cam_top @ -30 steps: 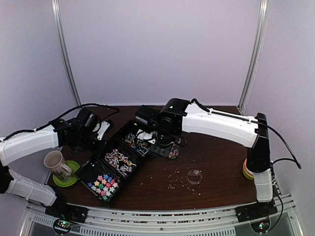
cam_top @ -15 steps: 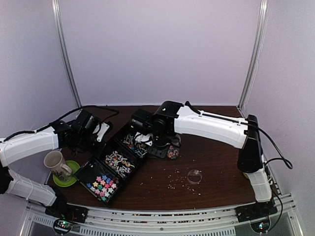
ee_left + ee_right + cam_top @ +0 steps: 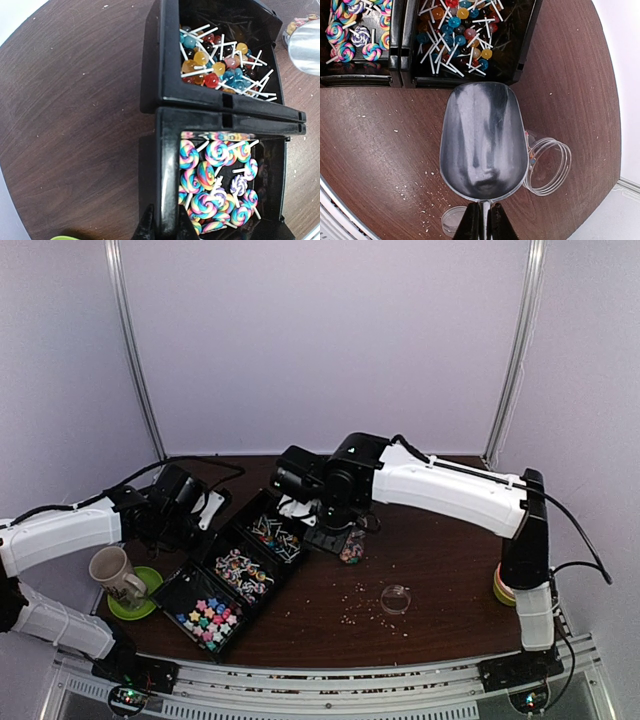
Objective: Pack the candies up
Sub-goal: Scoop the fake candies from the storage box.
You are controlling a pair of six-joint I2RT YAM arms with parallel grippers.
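A black three-part tray [image 3: 185,585] holds the candies: bright stars [image 3: 210,615] in the near part, swirl lollipops [image 3: 215,185] in the middle, and ball lollipops [image 3: 220,60] with white sticks in the far part. My left gripper [image 3: 166,220] is shut on the tray's left wall [image 3: 167,165], one finger on each side. My right gripper [image 3: 484,215] is shut on the handle of a metal scoop [image 3: 484,135]. The scoop is empty and hangs just right of the far compartment, beside a clear jar [image 3: 550,167] that stands upright.
The jar's clear lid [image 3: 396,598] lies on the brown table among pale crumbs [image 3: 352,608]. A mug [image 3: 113,570] stands on a green saucer [image 3: 140,608] left of the tray. A small coloured stack [image 3: 503,587] sits at the right edge.
My right arm shifted slightly left with the scoop, then back right. The left arm and the tray stayed put.
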